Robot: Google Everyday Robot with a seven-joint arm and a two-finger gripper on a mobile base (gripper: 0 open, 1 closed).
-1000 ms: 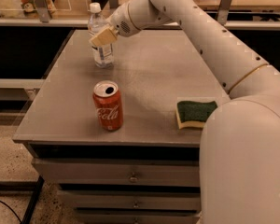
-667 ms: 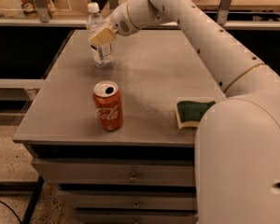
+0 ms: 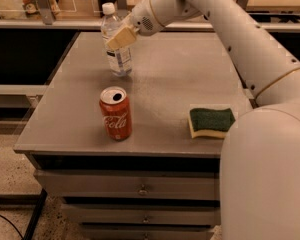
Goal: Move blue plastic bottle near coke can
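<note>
Gripper [image 3: 119, 37] clasps bottle [image 3: 119, 60] at its shoulder; far finger hidden behind bottle; bottle upright, cap upward; can [image 3: 115, 115] stands apart, camera-side of gripper.

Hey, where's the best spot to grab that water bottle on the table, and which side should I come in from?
Grip the bottle around its straight upper body, just under the shoulder, coming in level from the sponge's side. It stands upright and tall, and the cap looks too small to hold firmly. The tool sits right at that height, against the bottle.
</note>
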